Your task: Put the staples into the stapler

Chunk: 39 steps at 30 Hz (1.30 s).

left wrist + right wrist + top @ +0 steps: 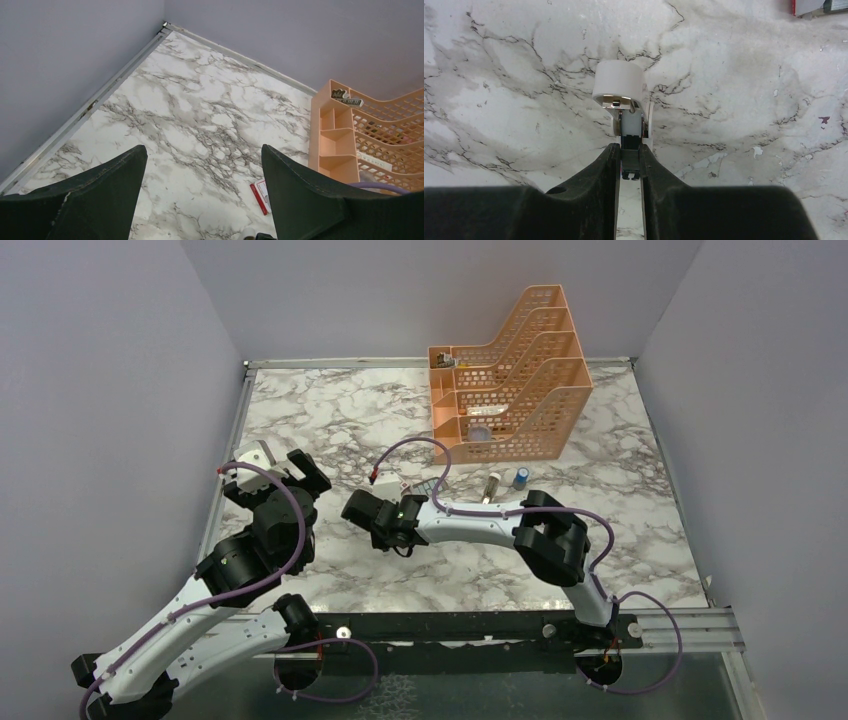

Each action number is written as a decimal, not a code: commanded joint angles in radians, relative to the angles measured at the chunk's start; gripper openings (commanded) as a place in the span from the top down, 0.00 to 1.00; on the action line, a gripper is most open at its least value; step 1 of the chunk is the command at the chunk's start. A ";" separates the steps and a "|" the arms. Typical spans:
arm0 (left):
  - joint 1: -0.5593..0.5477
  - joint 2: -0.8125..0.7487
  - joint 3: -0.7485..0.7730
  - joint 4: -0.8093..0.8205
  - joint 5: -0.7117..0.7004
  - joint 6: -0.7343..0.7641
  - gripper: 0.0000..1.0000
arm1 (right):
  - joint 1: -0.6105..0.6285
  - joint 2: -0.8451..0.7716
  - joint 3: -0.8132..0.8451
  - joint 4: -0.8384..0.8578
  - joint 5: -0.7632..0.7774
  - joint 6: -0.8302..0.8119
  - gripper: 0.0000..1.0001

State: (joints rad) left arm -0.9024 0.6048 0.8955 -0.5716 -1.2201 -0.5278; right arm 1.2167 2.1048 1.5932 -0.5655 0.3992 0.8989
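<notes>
- Two arms over a marble table (pixel 330 410); only the right one is engaged.
- Right fingers (pixel 609 165) are clenched on the near end of the stapler (pixel 620 90), which pokes out beyond the tips and rests on the table. A grip at one end leaves the rest of the body free to be worked on.
- Whether the stapler's magazine is open I cannot tell; a white rounded top, a chrome part and a dark channel show.
- Left fingers (pixel 300 462) are spread wide, grasping nothing, hovering left of the right fingers. Judgement: parked close so this arm can open the stapler or fetch a strip.
- Staples (pixel 430 486) lie on the table just far-right of the right wrist, in a grey tray (pixel 835 4) beside the red box (pixel 261 196), well near of the orange rack (pixel 510 380). None has been picked up.
- Blue cylinder (pixel 521 478) stands right of the tray; not part of the job.
- Judgement: early stage, stapler secured, loading not begun. Risk: thin strips will be hard to pinch off a flat tray.
</notes>
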 commanded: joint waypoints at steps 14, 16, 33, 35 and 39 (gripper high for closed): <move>0.004 -0.002 0.013 -0.008 -0.016 -0.008 0.15 | 0.020 -0.028 -0.022 -0.005 -0.023 0.021 0.68; 0.005 -0.003 0.013 -0.008 -0.018 -0.008 0.15 | 0.020 -0.037 -0.023 -0.003 -0.020 0.021 0.67; 0.005 -0.015 0.006 -0.004 -0.001 -0.017 0.15 | 0.019 -0.146 -0.078 0.018 0.053 0.021 0.64; 0.004 -0.019 0.005 -0.002 -0.001 -0.021 0.15 | 0.015 -0.173 -0.103 0.008 0.084 0.029 0.64; 0.004 -0.016 -0.002 0.006 0.010 -0.021 0.15 | -0.021 -0.240 -0.168 -0.006 0.111 0.045 0.64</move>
State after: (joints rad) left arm -0.9024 0.5961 0.8955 -0.5713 -1.2190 -0.5396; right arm 1.2213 1.9415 1.4822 -0.5617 0.4332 0.9138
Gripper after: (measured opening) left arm 0.850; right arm 0.362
